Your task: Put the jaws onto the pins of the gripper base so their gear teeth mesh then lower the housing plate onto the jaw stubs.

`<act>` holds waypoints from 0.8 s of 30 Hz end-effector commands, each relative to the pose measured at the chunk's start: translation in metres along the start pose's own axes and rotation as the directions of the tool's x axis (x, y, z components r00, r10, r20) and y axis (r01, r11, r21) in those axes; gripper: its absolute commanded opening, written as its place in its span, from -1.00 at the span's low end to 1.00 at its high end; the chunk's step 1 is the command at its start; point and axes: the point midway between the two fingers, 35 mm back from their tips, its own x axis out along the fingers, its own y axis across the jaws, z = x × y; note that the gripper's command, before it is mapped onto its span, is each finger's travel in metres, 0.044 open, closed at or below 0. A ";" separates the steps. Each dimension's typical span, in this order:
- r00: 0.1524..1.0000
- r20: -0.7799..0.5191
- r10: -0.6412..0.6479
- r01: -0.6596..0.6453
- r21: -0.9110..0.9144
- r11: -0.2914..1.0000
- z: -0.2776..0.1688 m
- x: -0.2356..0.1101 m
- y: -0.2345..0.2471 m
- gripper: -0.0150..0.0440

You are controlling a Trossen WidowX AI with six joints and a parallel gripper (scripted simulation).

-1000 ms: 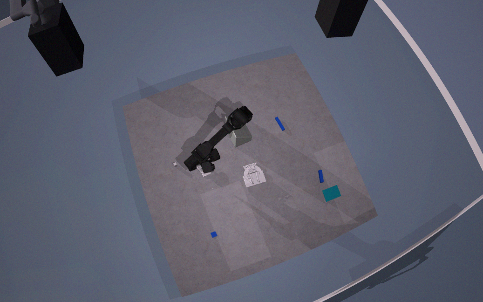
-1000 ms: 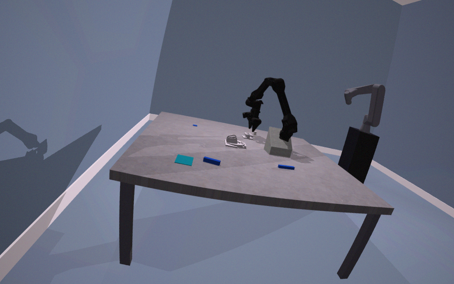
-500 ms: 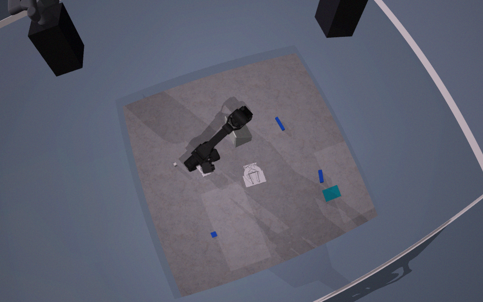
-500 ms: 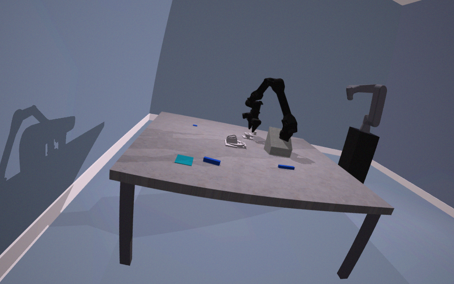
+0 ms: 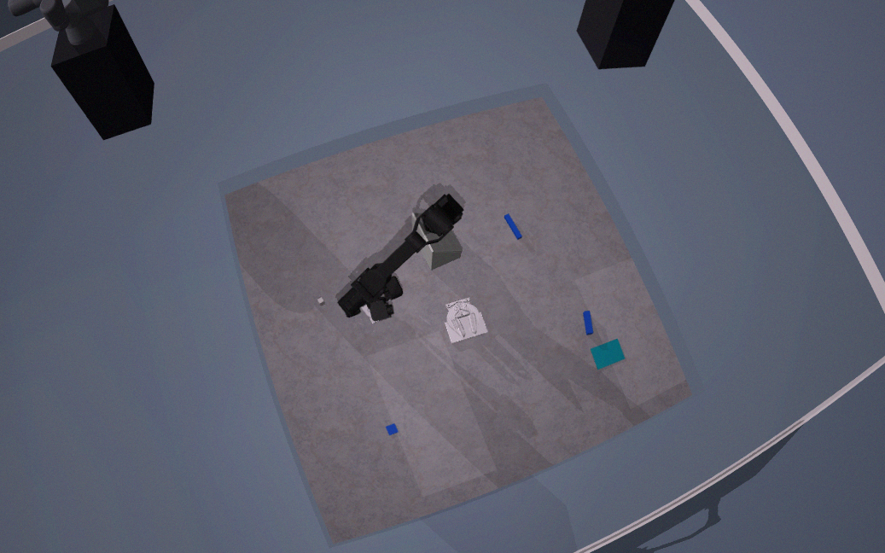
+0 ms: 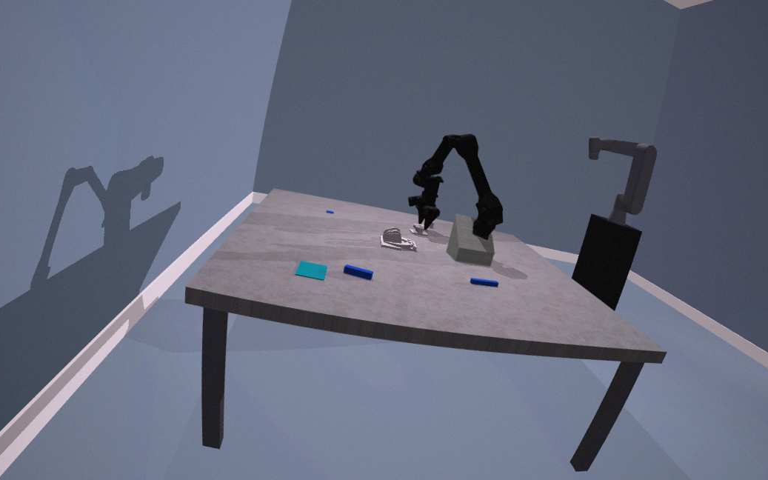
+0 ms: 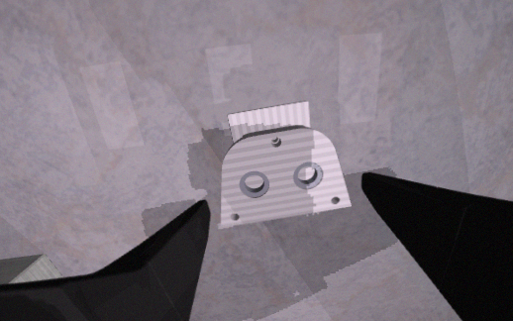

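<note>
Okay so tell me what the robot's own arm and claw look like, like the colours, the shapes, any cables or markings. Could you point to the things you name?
The arm (image 5: 397, 259) (image 6: 478, 172) is black all over, with slim links between chunkier joints. The claw (image 5: 381, 311) (image 6: 426, 224) (image 7: 284, 193) is black too, with two wedge-shaped fingers tapering to narrow tips. I can't make out any markings or cables for certain.
</note>
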 end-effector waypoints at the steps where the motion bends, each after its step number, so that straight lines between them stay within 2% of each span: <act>1: 1.000 0.001 0.003 -0.003 0.003 1.000 0.000 0.006 0.001 1.00; 11: 1.000 0.003 0.003 -0.003 0.004 1.000 0.001 0.021 0.001 1.00; 24: 1.000 0.003 0.003 -0.003 0.004 1.000 0.001 0.021 0.001 1.00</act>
